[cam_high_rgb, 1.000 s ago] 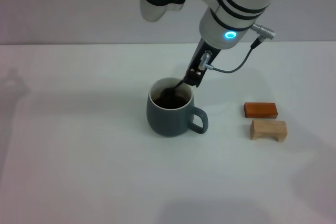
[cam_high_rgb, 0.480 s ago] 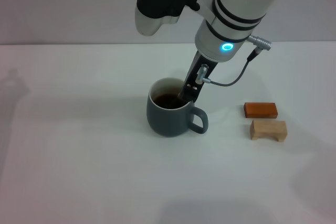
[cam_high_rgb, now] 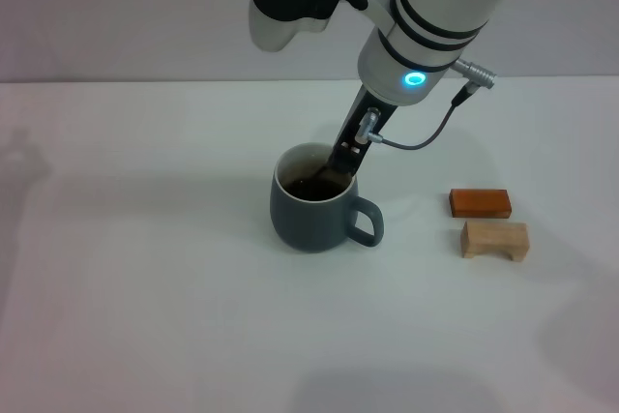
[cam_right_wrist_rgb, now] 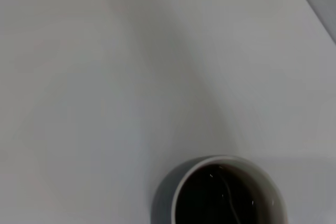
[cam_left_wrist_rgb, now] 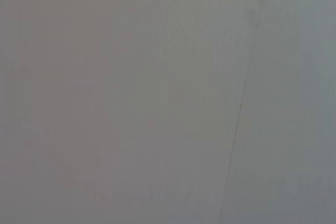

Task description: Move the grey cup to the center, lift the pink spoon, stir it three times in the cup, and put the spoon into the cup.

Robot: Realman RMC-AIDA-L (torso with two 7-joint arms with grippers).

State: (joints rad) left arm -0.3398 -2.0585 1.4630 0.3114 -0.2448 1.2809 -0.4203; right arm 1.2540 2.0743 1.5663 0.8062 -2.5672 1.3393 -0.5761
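The right gripper (cam_high_rgb: 340, 163) reaches down into the grey cup (cam_high_rgb: 311, 212) right below it, likely stirring, but I cannot tell its grip on the dark spoon.

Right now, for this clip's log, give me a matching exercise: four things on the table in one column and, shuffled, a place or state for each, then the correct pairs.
Things:
1. grey cup
2. right hand
3. orange block
4. tan block

Places or states:
A. nearest the table's front edge, on the cup's handle side
B. holds dark liquid, handle toward the blocks
C. reaching down over the cup's rim
D. lying just behind the tan block

Pairs: 1-B, 2-C, 3-D, 4-A
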